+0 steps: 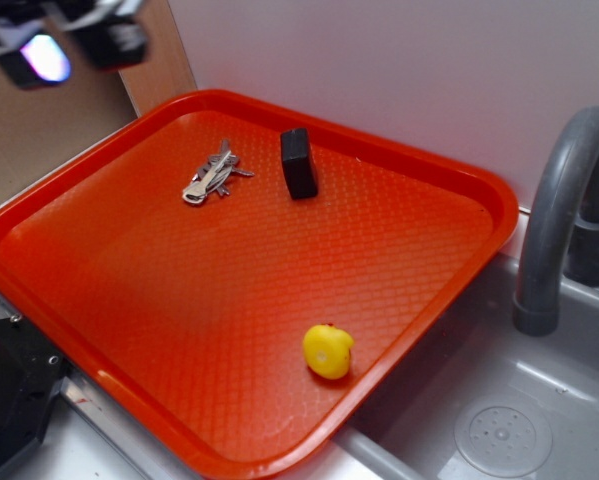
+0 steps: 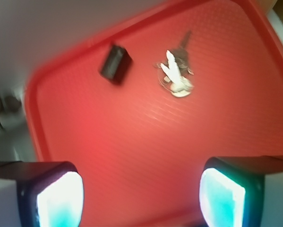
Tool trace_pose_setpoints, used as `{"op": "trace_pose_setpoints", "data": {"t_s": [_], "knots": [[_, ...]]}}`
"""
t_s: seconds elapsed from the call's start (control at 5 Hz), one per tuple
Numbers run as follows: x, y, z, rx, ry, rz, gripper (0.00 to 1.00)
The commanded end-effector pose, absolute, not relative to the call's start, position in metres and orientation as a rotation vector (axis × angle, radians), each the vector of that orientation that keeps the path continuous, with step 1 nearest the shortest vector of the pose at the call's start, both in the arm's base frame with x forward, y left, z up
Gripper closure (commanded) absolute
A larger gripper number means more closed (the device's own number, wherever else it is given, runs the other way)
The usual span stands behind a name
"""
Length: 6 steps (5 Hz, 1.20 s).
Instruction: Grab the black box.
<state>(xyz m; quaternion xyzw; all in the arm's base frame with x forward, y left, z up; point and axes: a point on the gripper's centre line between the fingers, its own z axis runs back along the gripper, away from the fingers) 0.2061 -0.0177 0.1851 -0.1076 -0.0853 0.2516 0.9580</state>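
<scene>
A play kitchen is shown. A grey sink (image 1: 499,400) with a round drain (image 1: 502,436) is seen at four o'clock, and a grey tap (image 1: 564,215) at three o'clock. A red tray (image 1: 99,330) is laid beside the sink.

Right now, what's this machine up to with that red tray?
A robot arm's gripper hangs open above the red tray, holding nothing. On the tray lie a small black box near the far edge, a bunch of keys beside it, and a yellow toy nearer the sink. The gripper is up over the tray's far left corner, well clear of the black box, so nothing has been picked up yet.
</scene>
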Motion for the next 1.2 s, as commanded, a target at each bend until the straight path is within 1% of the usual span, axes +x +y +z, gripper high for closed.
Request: {"op": "trace_pose_setpoints", "data": {"t_s": [0.0, 0.2, 0.4, 0.6, 0.8, 1.0], "knots": [[0.275, -0.034, 0.151, -0.165, -0.295, 0.724, 0.00], [0.292, -0.031, 0.134, -0.153, -0.300, 0.752, 0.00], [0.305, -0.030, 0.118, -0.121, -0.289, 0.756, 0.00], [0.322, -0.015, 0.097, -0.089, -0.282, 0.789, 0.00], [0.330, -0.004, 0.075, -0.050, -0.243, 0.804, 0.00], [0.338, 0.007, 0.056, -0.119, -0.119, 0.765, 0.00]]}}
